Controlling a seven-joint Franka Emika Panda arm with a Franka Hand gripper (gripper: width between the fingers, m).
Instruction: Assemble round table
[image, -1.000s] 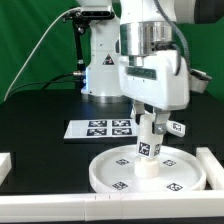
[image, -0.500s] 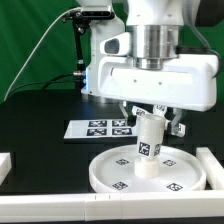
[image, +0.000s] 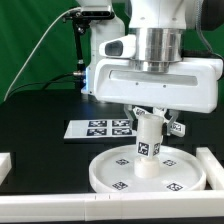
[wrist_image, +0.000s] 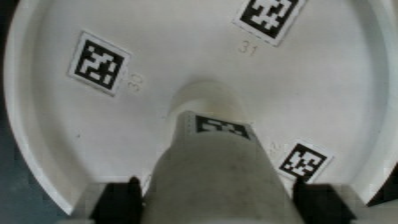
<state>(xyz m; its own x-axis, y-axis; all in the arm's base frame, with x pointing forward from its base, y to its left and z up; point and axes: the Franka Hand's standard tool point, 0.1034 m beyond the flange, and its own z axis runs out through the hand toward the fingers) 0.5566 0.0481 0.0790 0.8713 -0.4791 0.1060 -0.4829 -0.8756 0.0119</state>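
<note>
The large round rimmed disc (image: 100, 172) lies flat at the front of the black table, tags facing up. The short cylindrical leg (image: 148, 145) stands upright on its centre. My gripper (image: 150, 118) reaches straight down over the leg's top and is shut on it. In the wrist view the leg (wrist_image: 222, 165) fills the space between the two dark fingers (wrist_image: 118, 200), which press on its sides, and the disc (wrist_image: 160, 60) spreads out below. A small white tagged part (image: 178, 127) shows just beside the leg on the exterior view's right, half hidden by the hand.
The marker board (image: 98, 127) lies behind the disc. White straight rails sit at the exterior view's left edge (image: 5, 165) and right edge (image: 212, 165). The arm's white base (image: 100, 60) stands at the back before a green curtain.
The hand has turned about the vertical, so its broad side now faces the exterior camera. The jaws have closed onto the leg, which has not shifted.
</note>
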